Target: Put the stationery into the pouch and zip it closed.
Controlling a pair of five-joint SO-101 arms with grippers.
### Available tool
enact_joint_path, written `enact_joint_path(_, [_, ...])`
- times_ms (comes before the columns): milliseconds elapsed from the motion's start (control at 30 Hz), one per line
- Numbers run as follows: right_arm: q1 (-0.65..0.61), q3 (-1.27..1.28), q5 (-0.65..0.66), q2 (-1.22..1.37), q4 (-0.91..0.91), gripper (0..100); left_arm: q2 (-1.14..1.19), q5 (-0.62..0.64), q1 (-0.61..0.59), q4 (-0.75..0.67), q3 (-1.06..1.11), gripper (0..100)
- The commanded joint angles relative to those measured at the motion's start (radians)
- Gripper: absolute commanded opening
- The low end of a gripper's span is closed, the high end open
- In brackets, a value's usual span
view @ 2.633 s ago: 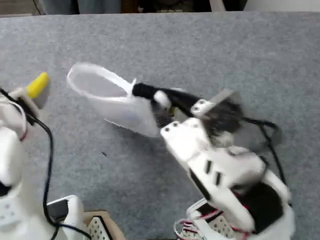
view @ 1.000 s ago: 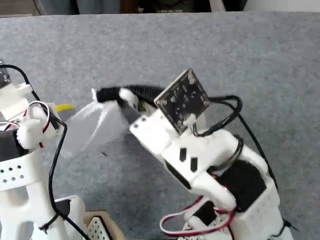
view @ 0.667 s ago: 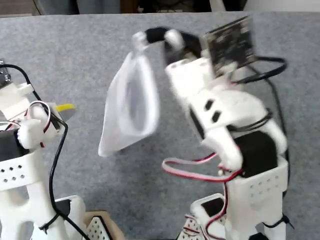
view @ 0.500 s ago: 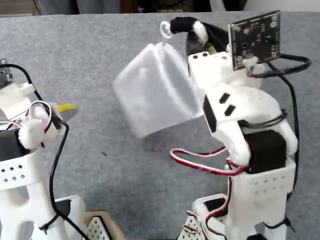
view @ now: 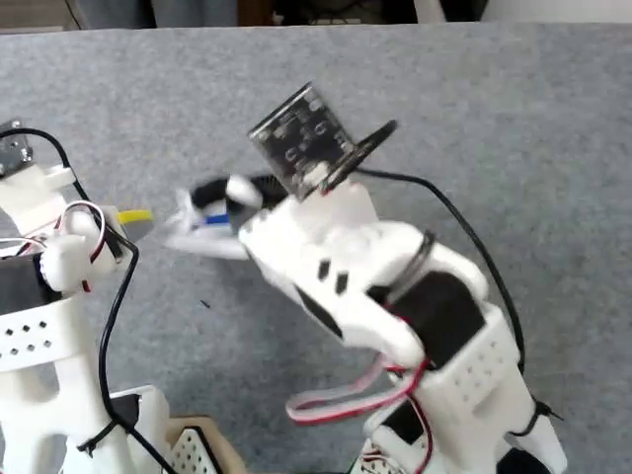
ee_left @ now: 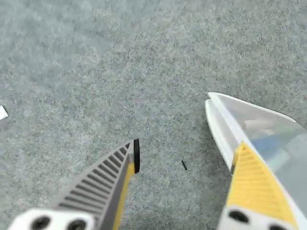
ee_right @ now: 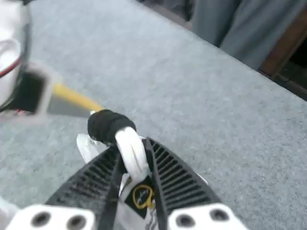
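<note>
The translucent white pouch [view: 200,240] lies low on the grey mat, tilted, with something blue [view: 215,219] showing through its wall. My right gripper [view: 222,193] is shut on the pouch's black-and-white strap [ee_right: 122,139] at its top edge. Under those fingers the pouch's white rim [ee_right: 85,146] shows. My left gripper [ee_left: 187,151] stands open just above the mat, and a corner of the pouch [ee_left: 225,122] lies by its yellow finger [ee_left: 249,179]. From above, the left gripper [view: 138,219] sits right beside the pouch's end.
Grey mat [view: 513,118] covers the table, with open room at the back and right. A small black speck [ee_left: 184,165] lies on the mat between the left fingers. The right arm's body [view: 395,306] fills the middle front. A tan box corner [view: 202,444] sits at the front.
The right arm swung the pouch up and across in the air, then brought it back down to the mat beside the left gripper. The left arm moved at first, then stayed still.
</note>
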Motion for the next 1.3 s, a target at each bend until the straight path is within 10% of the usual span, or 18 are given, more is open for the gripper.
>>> enact_joint_path(0, [0.02,-0.076,0.046,-0.059,0.04,1.2,0.003,-0.181,0.005,-0.051,-0.007,33])
enact_joint_path(433, [0.141,-0.054,0.058,-0.064,0.034,1.2,-0.008,-0.784,-0.053,0.17,-0.016,34])
enact_joint_path(933, [0.16,-0.056,0.057,0.013,0.002,1.2,-0.147,-0.301,0.223,0.199,-0.091,43])
enact_joint_path(1267, [0.16,-0.116,-0.026,0.041,0.049,1.2,-0.258,-0.284,0.507,0.124,0.016,43])
